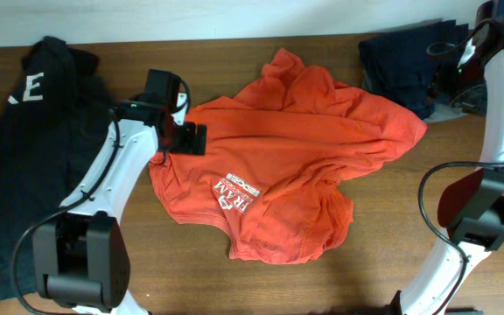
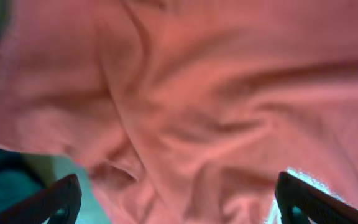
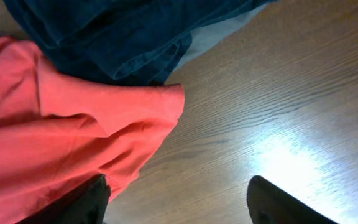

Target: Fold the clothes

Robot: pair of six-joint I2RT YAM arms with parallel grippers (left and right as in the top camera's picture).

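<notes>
Orange shirt (image 1: 296, 149) crumpled on counter (image 1: 392, 227) mid-frame, left gripper (image 1: 189, 138) wide open over it, empty, right gripper (image 3: 179, 208) open, empty, by its corner.

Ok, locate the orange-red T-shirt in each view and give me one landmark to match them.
Overhead: the T-shirt lies crumpled mid-table, white logo up.
Left wrist: the T-shirt fills almost the whole frame.
Right wrist: the T-shirt is at left, its corner reaching mid-frame.
Landmark: the dark blue clothes beside that corner, upper right overhead, top of right wrist; not identifiable in left wrist.
</notes>
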